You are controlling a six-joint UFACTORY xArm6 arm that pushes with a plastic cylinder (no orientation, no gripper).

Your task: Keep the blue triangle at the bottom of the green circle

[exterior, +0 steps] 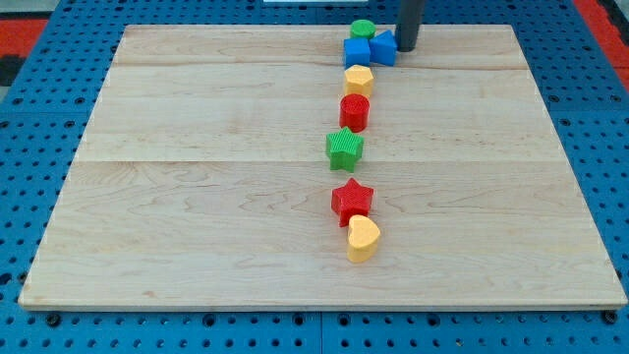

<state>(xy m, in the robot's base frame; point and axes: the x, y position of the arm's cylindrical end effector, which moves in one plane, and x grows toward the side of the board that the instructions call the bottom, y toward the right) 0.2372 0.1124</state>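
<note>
The green circle [363, 29] sits near the board's top edge, right of centre. Two blue blocks lie just below it. The left one [356, 52] looks like a cube, directly under the circle and touching it. The right one [383, 46] looks like the blue triangle, at the circle's lower right and touching the cube. My tip [406, 47] is on the board against the right side of the right blue block.
A column of blocks runs down from the blue pair: a yellow hexagon [359, 80], a red cylinder [355, 111], a green star [345, 148], a red star [352, 201] and a yellow heart [363, 238]. The wooden board [197, 197] lies on a blue pegboard.
</note>
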